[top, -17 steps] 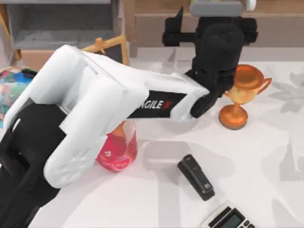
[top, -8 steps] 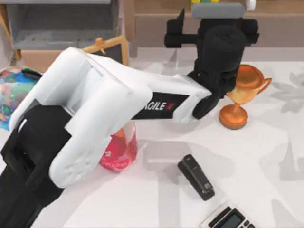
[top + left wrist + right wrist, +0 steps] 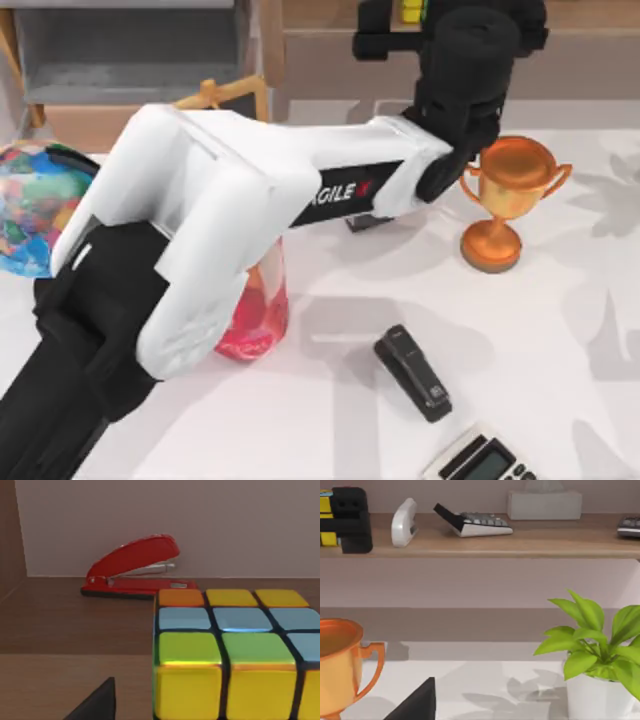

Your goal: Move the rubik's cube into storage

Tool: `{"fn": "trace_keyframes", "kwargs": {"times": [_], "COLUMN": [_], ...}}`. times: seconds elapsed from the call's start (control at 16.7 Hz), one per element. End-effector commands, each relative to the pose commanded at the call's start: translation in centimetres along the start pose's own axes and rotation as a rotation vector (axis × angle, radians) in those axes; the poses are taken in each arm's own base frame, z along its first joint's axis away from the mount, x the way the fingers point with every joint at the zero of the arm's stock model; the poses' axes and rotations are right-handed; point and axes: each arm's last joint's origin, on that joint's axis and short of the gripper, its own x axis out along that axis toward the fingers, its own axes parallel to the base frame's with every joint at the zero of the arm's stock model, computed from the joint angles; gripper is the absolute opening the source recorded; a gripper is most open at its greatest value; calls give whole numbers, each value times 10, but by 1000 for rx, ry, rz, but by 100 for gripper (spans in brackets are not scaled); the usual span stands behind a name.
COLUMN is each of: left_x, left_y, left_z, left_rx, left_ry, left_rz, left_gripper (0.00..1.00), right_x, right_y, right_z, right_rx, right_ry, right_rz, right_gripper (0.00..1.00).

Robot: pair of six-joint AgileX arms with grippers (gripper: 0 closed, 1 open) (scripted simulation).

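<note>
The left arm [image 3: 250,200] is stretched across the table [image 3: 540,330] to the wooden shelf [image 3: 330,50] at the back. Its gripper [image 3: 415,12] is held over the shelf edge; whether its fingers pinch or stand apart cannot be told. The rubik's cube [image 3: 232,650] is seen on the shelf board, near a red stapler [image 3: 135,567], apparently just in front of the gripper.

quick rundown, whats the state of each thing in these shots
black-framed rubik's cube with yellow, green and orange stickers: upright on the wooden shelf, near the red stapler.
red stapler: open, flat on the shelf.
left gripper: at the shelf.
copper trophy cup: upright on the table.
black stapler: closed, lying flat.
green potted plant: upright.
</note>
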Motion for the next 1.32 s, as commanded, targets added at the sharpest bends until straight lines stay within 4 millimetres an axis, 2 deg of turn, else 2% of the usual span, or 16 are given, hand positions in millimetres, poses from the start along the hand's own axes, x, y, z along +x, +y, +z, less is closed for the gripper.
{"fn": "trace_keyframes", "kwargs": {"times": [0.18, 0.42, 1.2, 1.32], "left_x": [14, 15, 15, 15], "left_y": [3, 3, 3, 3], "left_z": [-8, -8, -8, -8], "left_rx": [2, 2, 2, 2], "left_ry": [10, 11, 11, 11], "left_rz": [-1, -2, -2, -2], "left_gripper": [100, 100, 2, 0], "right_x": [0, 0, 0, 0], "right_y": [0, 0, 0, 0], "right_z": [0, 0, 0, 0], "right_rx": [0, 0, 0, 0], "right_ry": [0, 0, 0, 0], "right_rz": [0, 0, 0, 0], "right_gripper": [100, 100, 100, 100]}}
